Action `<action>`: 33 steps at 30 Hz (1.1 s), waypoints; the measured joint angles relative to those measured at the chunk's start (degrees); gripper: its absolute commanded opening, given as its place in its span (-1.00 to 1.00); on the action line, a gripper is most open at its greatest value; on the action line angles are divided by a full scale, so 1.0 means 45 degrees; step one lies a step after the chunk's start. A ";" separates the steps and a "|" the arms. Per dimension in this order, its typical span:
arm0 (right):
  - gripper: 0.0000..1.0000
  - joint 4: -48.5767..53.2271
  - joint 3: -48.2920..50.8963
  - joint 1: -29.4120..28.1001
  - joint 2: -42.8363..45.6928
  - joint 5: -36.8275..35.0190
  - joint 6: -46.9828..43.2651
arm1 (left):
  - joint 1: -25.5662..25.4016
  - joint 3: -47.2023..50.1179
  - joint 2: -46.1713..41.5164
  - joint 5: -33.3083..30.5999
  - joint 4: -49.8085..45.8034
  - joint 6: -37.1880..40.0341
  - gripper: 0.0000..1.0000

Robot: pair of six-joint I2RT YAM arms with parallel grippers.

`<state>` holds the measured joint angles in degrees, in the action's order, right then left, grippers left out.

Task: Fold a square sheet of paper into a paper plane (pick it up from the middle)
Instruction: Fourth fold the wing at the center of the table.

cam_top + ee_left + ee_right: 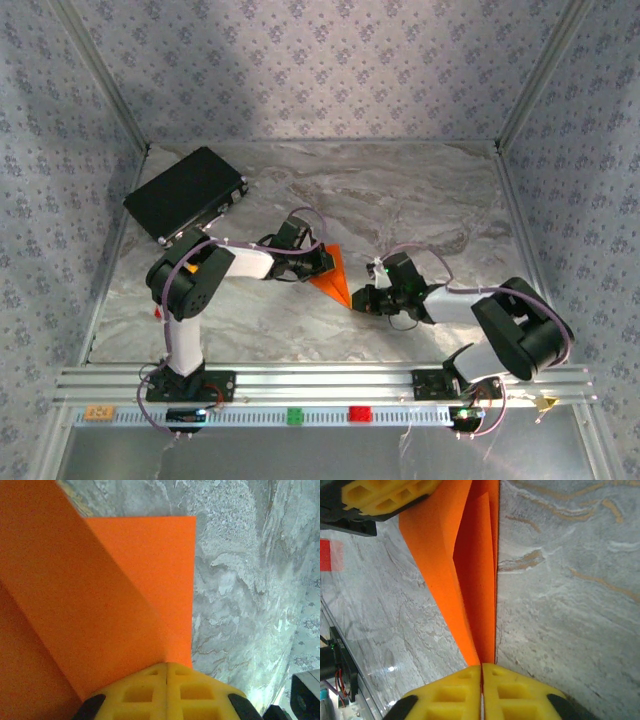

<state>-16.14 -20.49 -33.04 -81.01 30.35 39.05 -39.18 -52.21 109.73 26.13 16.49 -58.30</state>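
The square sheet of paper (335,272) is bright orange and folded into a narrow pointed wedge, held just above the marble tabletop between both arms. My left gripper (320,262) is shut on its wide end. In the left wrist view the yellow fingers (145,690) meet at the left gripper (167,664), with folded layers of paper (120,590) fanning out ahead. My right gripper (358,298) is closing on the pointed end. In the right wrist view the right gripper (481,666) is closing around the paper's pointed tip, and the left gripper's fingers (385,495) show at the top left.
A black rectangular case (185,193) lies at the back left. Small orange (98,411), green (296,415) and red (359,413) blocks sit on the front rail. Patterned walls close in the marble tabletop (400,190) on three sides.
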 measured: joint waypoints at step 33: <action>-0.99 0.3225 -0.4551 -0.1501 -0.2195 -0.0918 -0.1229 | 0.0005 0.0015 0.0000 0.0000 0.0015 0.0000 -0.95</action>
<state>-1.63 -40.97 -39.79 -90.89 26.22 33.52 -39.16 -52.14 109.73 26.13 16.56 -58.30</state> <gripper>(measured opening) 0.056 0.043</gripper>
